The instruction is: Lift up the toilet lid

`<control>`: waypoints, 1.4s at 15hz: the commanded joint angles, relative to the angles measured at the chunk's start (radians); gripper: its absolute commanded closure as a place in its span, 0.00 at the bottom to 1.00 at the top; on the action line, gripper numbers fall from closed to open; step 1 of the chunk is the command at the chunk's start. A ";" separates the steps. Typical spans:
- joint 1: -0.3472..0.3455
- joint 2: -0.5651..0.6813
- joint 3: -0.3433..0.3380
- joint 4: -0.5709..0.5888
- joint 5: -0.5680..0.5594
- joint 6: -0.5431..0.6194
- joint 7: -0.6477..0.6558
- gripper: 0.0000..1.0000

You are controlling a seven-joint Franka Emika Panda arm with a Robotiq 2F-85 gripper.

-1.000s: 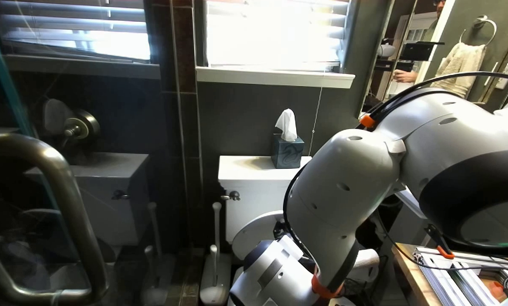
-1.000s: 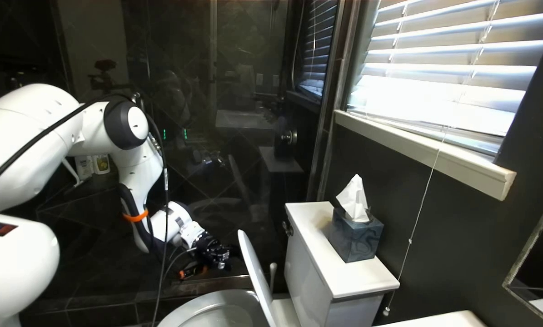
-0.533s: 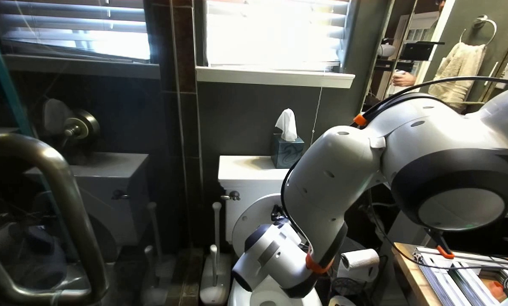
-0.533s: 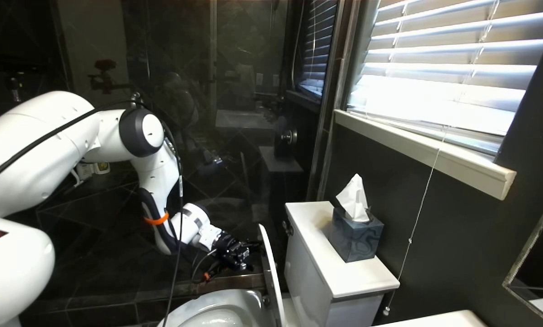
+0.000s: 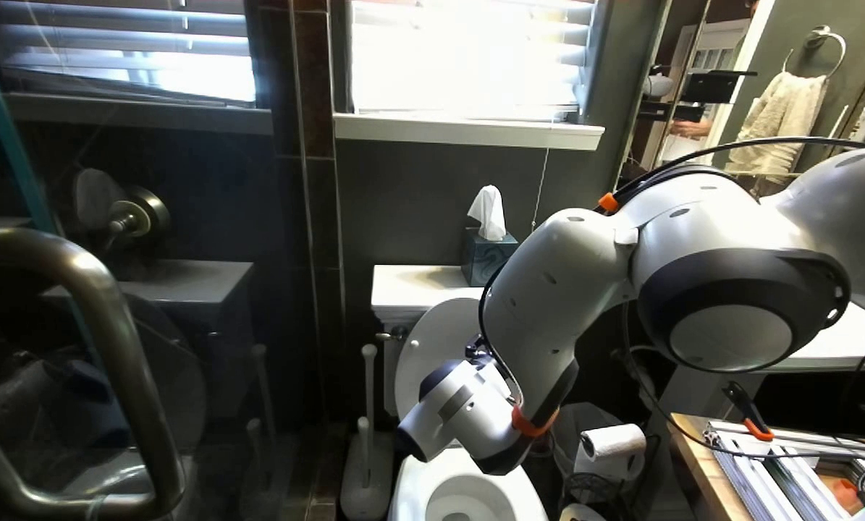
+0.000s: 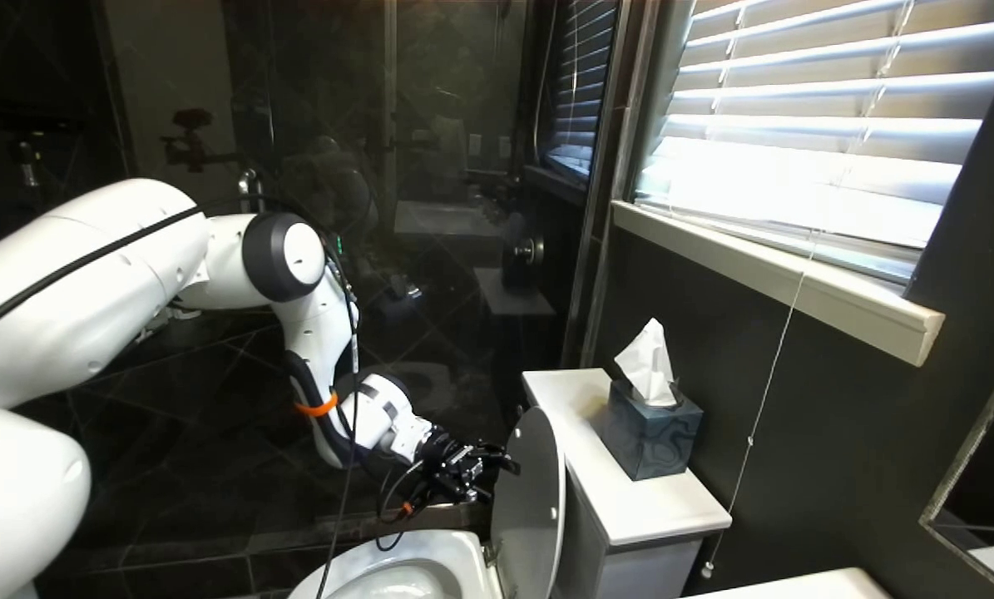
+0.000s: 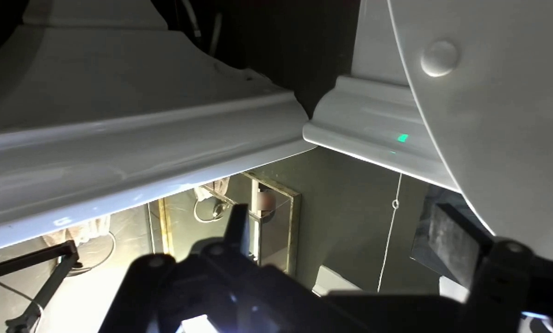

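The toilet lid (image 5: 432,344), a white oval, stands raised off the bowl. In an exterior view the lid (image 6: 534,491) leans slightly back toward the tank; I cannot tell whether it touches it. My black gripper (image 6: 498,481) is on the bowl side, with its tips at the lid's near face; contact is unclear. At the right of the wrist view is the lid (image 7: 512,120), with one finger overlapping its edge. There the gripper (image 7: 350,229) holds its fingers wide apart, nothing gripped between them. The arm hides part of the lid in an exterior view.
The white tank (image 6: 563,416) carries a blue tissue box (image 6: 653,433). Below the arm lies the uncovered toilet bowl (image 5: 421,485). A toilet brush (image 5: 365,456) is beside it, and a paper roll (image 5: 613,441) is opposite. A metal door handle (image 5: 106,304) stands in the foreground.
The lid has swung up and back, from leaning toward the bowl to leaning toward the tank. My arm has followed it toward the tank and risen slightly.
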 commanded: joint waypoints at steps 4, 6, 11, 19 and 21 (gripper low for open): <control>0.006 -0.133 0.066 -0.093 -0.081 0.133 0.031 0.00; -0.015 -0.200 0.093 -0.126 -0.071 0.208 -0.011 0.00; -0.067 -0.372 0.137 -0.212 0.018 0.313 -0.211 0.00; -0.002 -0.636 0.139 -0.358 0.320 0.283 -0.025 0.00; 0.039 -0.696 0.133 -0.408 0.305 0.296 0.083 0.00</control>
